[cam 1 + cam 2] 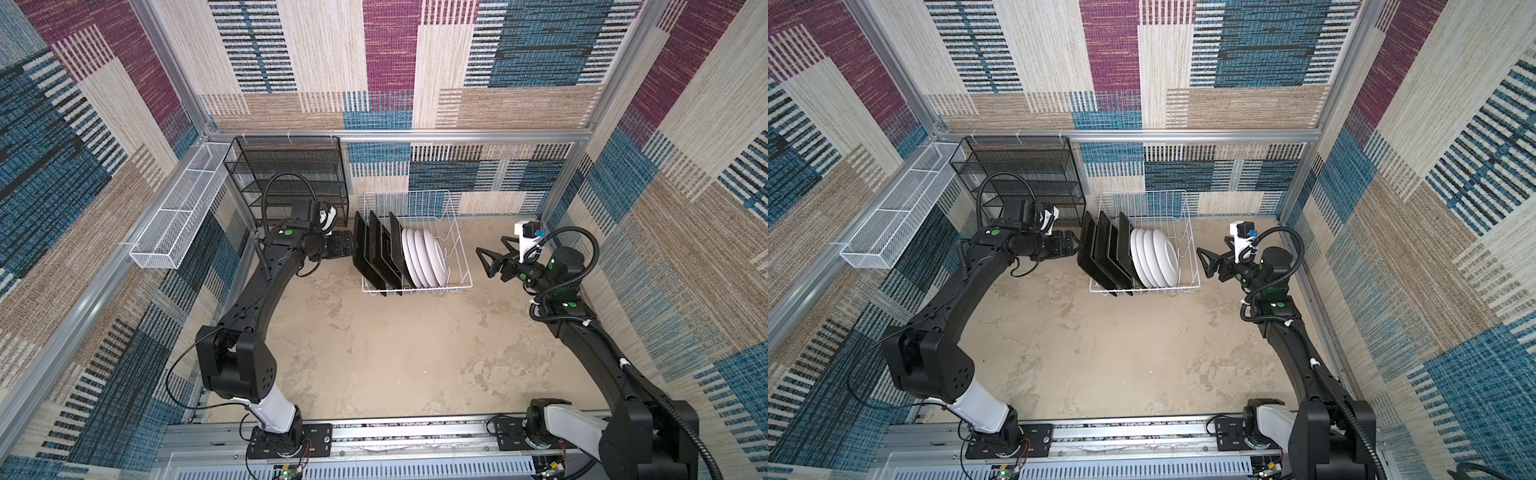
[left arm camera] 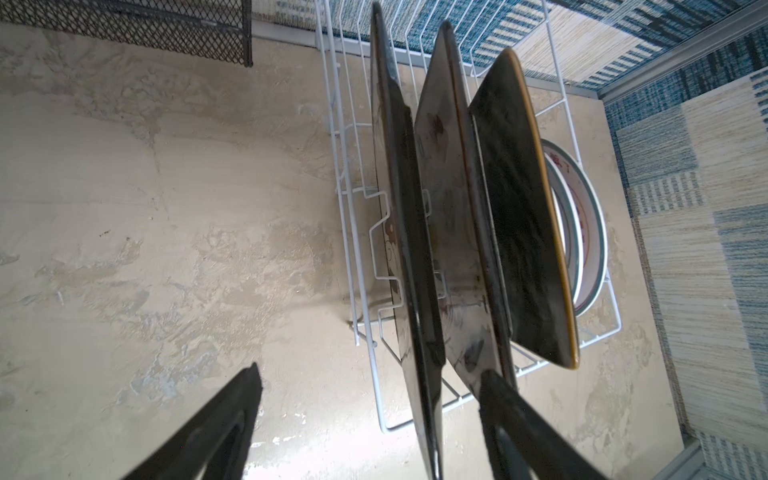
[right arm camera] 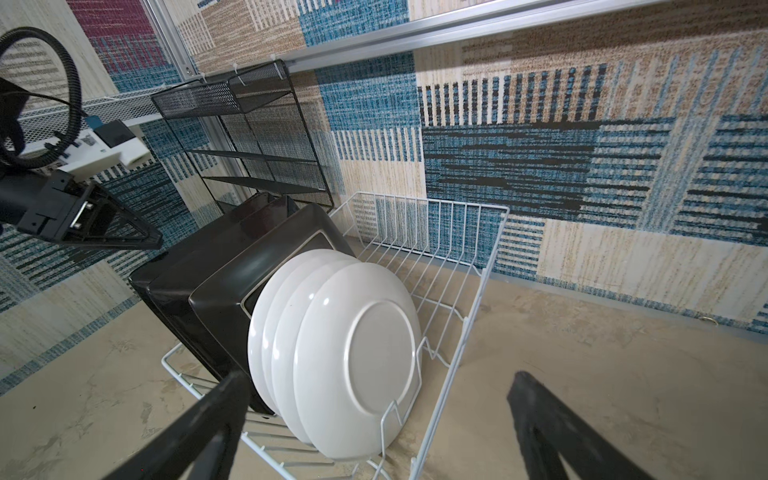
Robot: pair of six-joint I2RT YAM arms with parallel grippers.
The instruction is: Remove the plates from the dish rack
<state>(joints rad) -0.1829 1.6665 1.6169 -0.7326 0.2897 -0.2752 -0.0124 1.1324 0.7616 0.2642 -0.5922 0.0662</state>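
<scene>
Though square plates (image 1: pixel 376 253) show black above | left wrist: flowered faces

A black mesh shelf unit (image 1: pixel 291 178) stands just behind the left fingers (image 2: pixel 241 399); a long white mesh basket (image 1: pixel 178 216) hangs farther to their left.

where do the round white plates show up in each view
Top view: round white plates just above centre, right of the black square plates.
Top view: same place, a little further left.
Left wrist: only rims peeking out behind the square plates.
Right wrist: nearest the camera, white backs facing it.
Shared landmark: the white wire dish rack holding them.
</scene>
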